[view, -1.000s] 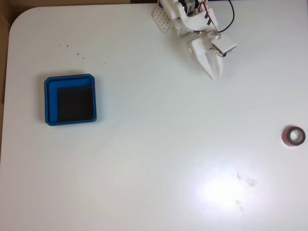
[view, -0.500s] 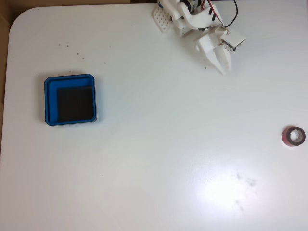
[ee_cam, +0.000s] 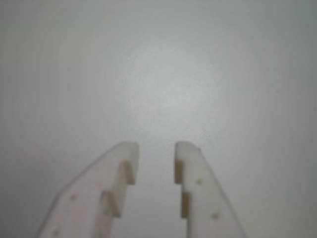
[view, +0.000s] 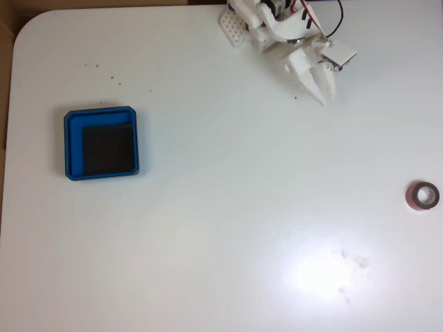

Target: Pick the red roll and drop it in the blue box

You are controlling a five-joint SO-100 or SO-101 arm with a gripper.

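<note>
In the fixed view the red roll (view: 423, 196) lies flat on the white table near the right edge, its dark ring and pale centre facing up. The blue box (view: 101, 142), a shallow square tray with a black floor, sits far off at the left. My white gripper (view: 322, 100) hangs near the top of the table, pointing down and to the right, well above and left of the roll. The wrist view shows the gripper (ee_cam: 157, 148) with a narrow gap between its two fingers and only bare table in it.
The arm's base (view: 259, 21) and its red and black wires sit at the table's top edge. The table's rounded corner (view: 28, 28) is at the upper left. A few small specks mark the surface near the box.
The gripper has swung right and slightly towards the table's top edge over the last second. The roll and box have not moved.
</note>
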